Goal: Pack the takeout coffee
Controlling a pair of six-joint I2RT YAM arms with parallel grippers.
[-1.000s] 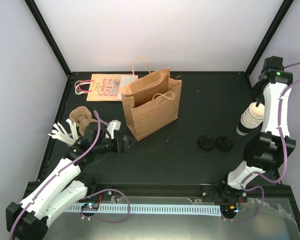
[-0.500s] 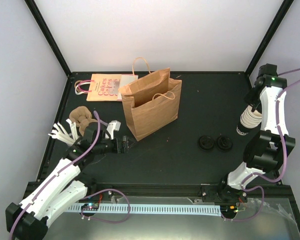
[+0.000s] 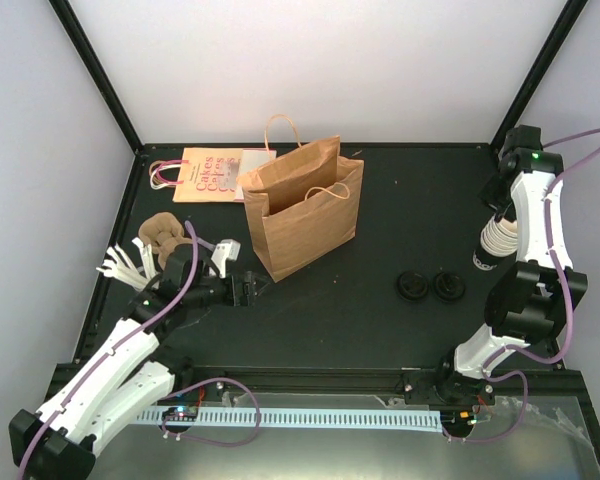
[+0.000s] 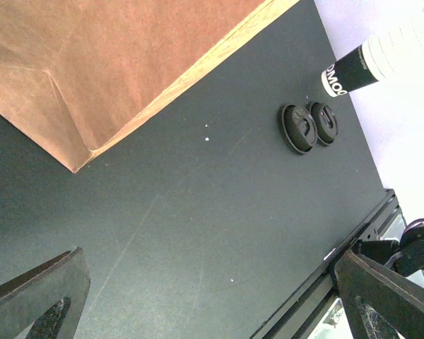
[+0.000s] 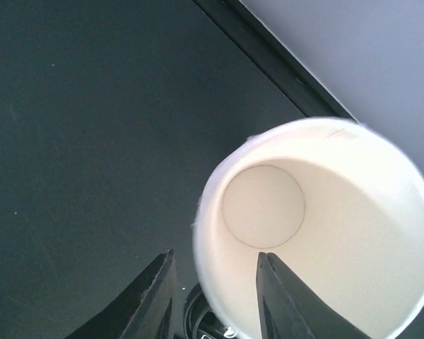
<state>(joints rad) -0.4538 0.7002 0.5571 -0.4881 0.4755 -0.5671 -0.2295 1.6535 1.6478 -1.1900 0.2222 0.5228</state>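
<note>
Jaws of the right gripper (image 5: 215, 256) straddle, partly apart, the rim of the nested stack of lidless cream paper cups (image 5: 325, 233), far right on the black table (image 3: 380, 330); no lidded takeout coffee shows. Likely light, thin, crushable paper: pinch gently at the rim.

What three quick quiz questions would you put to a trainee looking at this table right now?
1. True or false: the brown bag stands upright with its mouth open.
2. How many black lids lie loose on the table? A) one B) two C) four
3. Which arm's gripper is at the stack of cups?

Key:
1. True.
2. B, two, side by side.
3. The right gripper, with one finger inside the top cup's rim and one outside.
</note>
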